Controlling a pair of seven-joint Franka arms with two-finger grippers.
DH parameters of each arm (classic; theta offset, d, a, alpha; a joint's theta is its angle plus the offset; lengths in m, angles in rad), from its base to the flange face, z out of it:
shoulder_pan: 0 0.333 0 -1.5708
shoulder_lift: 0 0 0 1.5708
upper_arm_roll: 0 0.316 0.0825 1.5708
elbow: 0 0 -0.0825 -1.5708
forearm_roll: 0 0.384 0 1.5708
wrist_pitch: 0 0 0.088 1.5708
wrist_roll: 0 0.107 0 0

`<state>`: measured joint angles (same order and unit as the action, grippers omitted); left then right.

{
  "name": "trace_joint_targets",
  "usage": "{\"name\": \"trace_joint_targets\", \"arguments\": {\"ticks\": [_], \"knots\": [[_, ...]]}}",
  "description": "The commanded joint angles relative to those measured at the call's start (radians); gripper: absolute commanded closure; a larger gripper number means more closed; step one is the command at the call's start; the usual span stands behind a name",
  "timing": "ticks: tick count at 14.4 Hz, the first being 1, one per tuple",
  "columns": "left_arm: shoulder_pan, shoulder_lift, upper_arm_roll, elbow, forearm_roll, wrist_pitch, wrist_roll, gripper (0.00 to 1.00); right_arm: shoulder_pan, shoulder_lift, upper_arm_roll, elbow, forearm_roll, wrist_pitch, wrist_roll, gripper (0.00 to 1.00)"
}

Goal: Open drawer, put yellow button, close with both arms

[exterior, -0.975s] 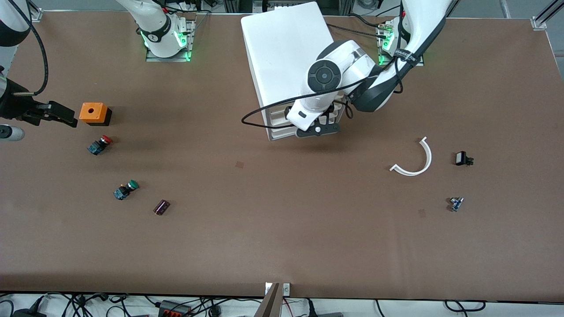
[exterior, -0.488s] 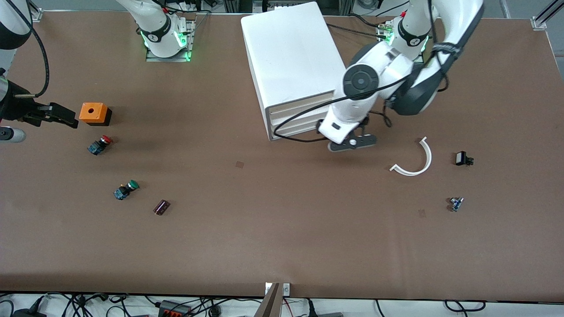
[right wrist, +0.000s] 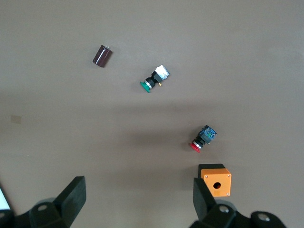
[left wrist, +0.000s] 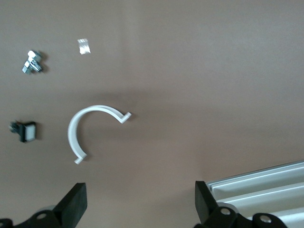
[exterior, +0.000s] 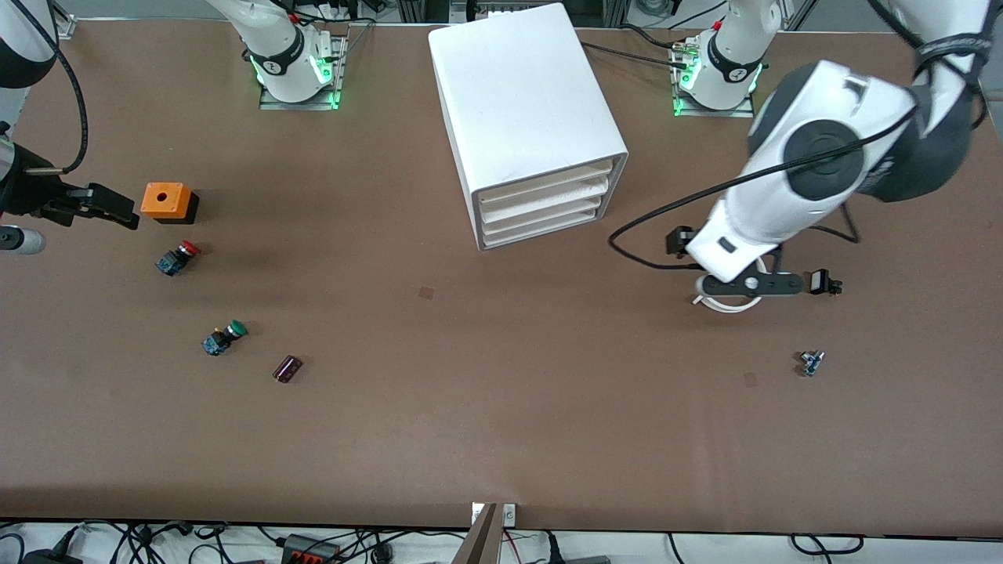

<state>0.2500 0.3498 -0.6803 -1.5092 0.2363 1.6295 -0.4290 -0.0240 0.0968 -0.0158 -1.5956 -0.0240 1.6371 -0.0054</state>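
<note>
The white cabinet (exterior: 525, 102) stands at the table's middle with all four drawers pushed in. The topmost drawer (exterior: 541, 186) is shut. The drawer fronts also show in the left wrist view (left wrist: 266, 187). The yellow button is out of view. My left gripper (exterior: 752, 286) is open and empty in the air over a white curved piece (exterior: 725, 306), away from the cabinet; in its wrist view (left wrist: 140, 209) the jaws stand wide apart. My right gripper (exterior: 106, 205) waits, open and empty, beside an orange box (exterior: 166, 200); its wrist view (right wrist: 137, 204) shows only bare table between the jaws.
A red-capped button (exterior: 179, 257), a green-capped button (exterior: 225, 337) and a dark purple cylinder (exterior: 287, 368) lie toward the right arm's end. A small black part (exterior: 823, 282) and a small metal part (exterior: 811, 362) lie toward the left arm's end.
My left gripper has swung away from the cabinet's drawer fronts toward the left arm's end and now hangs over the white curved piece. The right arm has not moved.
</note>
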Motion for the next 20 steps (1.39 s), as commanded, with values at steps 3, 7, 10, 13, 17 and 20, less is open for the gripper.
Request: {"name": "trace_joint_targets", "arguments": {"ticks": [3,7,10,13,17,20], "knots": [[-0.088,-0.175,0.314,-0.069,-0.182,-0.022,0.348,0.0,0.001,-0.005,0.004,-0.004,-0.014,0.01,0.004,0.0],[-0.208,-0.303,0.545,-0.146,-0.193,0.042,0.559,0.0,0.004,-0.008,0.011,-0.007,-0.017,0.007,0.002,0.0],[-0.27,-0.362,0.619,-0.161,-0.193,0.052,0.559,0.0,0.01,-0.012,0.013,-0.014,-0.017,0.003,0.004,0.0],[-0.275,-0.359,0.62,-0.166,-0.216,0.072,0.558,0.0,0.026,-0.017,0.013,-0.015,-0.019,0.001,0.002,0.0],[-0.271,-0.397,0.646,-0.236,-0.261,0.096,0.57,0.0,0.022,-0.049,0.011,-0.044,-0.019,0.003,0.002,0.0],[-0.262,-0.396,0.645,-0.246,-0.259,0.09,0.57,0.0,0.027,-0.057,0.011,-0.044,-0.019,-0.003,0.002,0.0]]}}
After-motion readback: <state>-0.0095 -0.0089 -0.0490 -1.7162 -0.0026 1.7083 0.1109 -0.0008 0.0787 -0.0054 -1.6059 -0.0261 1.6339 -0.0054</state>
